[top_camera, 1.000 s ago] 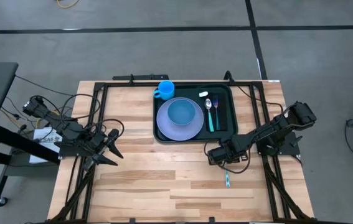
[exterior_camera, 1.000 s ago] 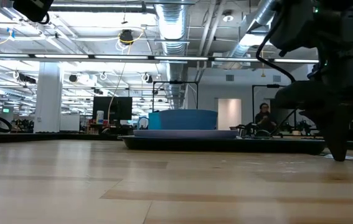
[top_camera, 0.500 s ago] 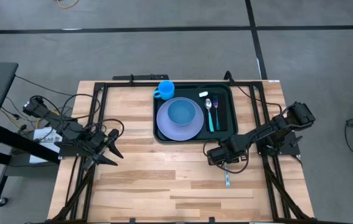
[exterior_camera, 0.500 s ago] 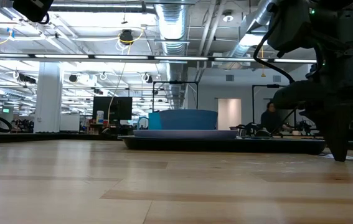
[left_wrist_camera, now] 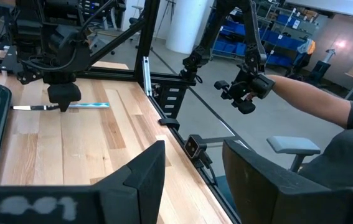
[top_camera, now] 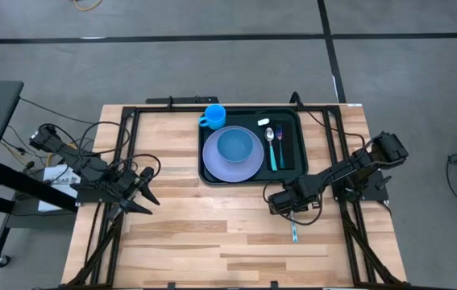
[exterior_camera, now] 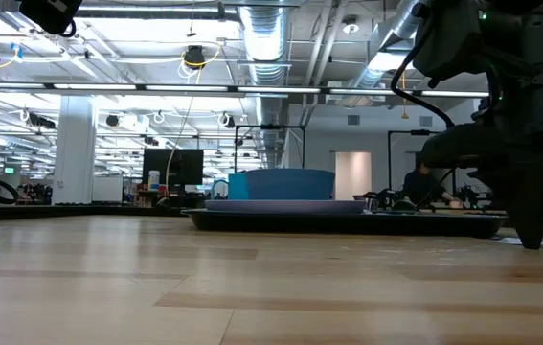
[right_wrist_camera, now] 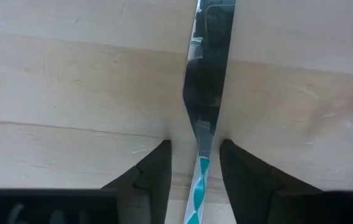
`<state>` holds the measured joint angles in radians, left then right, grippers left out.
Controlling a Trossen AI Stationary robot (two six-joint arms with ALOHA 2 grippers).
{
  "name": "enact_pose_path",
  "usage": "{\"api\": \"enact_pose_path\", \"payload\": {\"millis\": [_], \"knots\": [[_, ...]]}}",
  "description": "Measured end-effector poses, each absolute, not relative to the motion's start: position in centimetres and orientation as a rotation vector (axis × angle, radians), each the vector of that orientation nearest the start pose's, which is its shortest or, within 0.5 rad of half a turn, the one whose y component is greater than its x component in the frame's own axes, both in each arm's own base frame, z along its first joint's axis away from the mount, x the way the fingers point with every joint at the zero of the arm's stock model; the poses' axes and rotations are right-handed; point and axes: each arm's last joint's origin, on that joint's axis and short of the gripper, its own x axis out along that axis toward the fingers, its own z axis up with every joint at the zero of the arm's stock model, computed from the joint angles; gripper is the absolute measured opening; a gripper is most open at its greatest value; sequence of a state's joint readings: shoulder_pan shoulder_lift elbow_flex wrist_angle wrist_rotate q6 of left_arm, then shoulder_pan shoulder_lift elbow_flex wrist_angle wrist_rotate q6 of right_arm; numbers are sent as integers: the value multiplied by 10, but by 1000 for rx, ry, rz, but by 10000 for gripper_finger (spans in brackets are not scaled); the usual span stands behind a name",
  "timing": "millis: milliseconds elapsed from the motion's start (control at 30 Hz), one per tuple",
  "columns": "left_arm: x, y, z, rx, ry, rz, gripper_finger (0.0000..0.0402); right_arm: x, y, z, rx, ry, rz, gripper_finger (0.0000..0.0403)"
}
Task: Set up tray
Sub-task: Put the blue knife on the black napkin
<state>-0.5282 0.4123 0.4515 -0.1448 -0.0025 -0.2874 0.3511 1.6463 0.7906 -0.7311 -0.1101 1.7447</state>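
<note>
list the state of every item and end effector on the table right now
tray: flat on the table, loaded
plate: in the tray, bowl on it
bowl: upright on the plate
cup: upright at the tray's far corner
spoon and fork: side by side in the tray
knife: flat on the wood, outside the tray
right end effector: down over the knife, fingers straddling it
left end effector: open, empty

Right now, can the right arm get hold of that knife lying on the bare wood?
Probably yes. The right claw is down over the knife, one finger on either side of it with gaps showing, and nothing lies between them. The tray sits apart, out of the way.
</note>
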Motion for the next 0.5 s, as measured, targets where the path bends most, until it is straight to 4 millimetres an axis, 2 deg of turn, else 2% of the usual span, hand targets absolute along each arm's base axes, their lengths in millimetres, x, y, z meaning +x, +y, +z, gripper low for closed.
{"api": "enact_pose_path", "payload": {"millis": [500], "knots": [[101, -59, 269, -251, 177, -506, 148, 228, 87, 125, 1127, 1391, -1060, 107]]}}
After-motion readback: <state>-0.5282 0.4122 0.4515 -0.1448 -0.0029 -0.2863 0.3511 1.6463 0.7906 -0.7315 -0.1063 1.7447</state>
